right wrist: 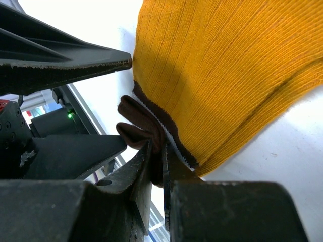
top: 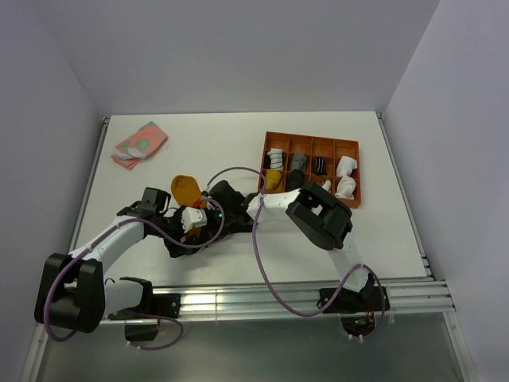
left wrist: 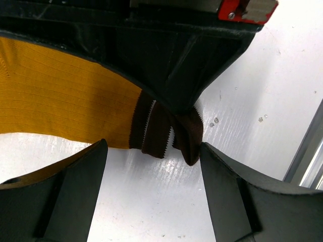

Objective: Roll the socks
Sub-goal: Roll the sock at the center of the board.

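**Right gripper [right wrist: 157, 151] clamping the cuff of a mustard-orange ribbed fabric sock [right wrist: 232, 70]**

Its two black fingers are pressing together on the bunched dark-brown-and-white striped cuff [right wrist: 139, 126], pinching it right at their tips. From that pinch the sock is stretching ahead of the right gripper. Its long axis is running away from the fingers, with the toe end pointing off beyond them and the cuff end pointing back into the jaws.

The left gripper [left wrist: 153, 151] is facing the same cuff from the opposite side with its fingers [left wrist: 81, 186] spread wide apart, holding nothing. The cuff is sitting just ahead of that gap, between the two tips, and the sock's body is trailing off to the left of this gripper.

From above, the sock is lying on the white table [top: 223, 143], its rounded toe end showing just beyond both grippers. An orange plastic compartment tray [top: 312, 142] is sitting beyond the right arm's elbow.
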Robot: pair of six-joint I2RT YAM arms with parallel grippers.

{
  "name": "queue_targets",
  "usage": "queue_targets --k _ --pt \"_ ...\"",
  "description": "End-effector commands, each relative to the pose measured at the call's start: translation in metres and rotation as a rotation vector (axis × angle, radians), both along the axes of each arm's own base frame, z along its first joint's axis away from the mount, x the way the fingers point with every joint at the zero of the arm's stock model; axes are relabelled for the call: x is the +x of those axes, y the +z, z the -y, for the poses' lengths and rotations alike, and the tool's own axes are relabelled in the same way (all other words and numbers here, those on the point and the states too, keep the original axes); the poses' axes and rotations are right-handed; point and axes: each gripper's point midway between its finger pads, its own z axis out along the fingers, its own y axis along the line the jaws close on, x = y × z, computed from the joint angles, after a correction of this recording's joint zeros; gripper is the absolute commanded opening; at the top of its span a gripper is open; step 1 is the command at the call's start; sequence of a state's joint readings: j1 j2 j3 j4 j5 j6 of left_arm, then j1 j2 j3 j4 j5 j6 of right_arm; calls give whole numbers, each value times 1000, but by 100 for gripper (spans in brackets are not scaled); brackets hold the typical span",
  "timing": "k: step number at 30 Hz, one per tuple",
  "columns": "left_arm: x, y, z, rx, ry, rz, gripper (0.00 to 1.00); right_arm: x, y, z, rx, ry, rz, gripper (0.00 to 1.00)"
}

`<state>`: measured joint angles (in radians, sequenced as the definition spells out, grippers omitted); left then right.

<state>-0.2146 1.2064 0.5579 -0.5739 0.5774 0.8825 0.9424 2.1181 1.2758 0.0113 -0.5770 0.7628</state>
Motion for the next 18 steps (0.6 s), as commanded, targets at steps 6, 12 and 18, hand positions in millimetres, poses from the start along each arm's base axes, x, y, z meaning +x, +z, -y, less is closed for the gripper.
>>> queue_targets --k 6,12,18 --pt "6 5 3 5 -31 33 80 -7 -30 18 -104 -14 -58 0" --pt "6 4 3 10 -35 37 80 -7 -33 21 -116 -17 -59 0" --pt "7 7 4 4 -41 57 80 -8 -33 23 -121 -24 -65 0"
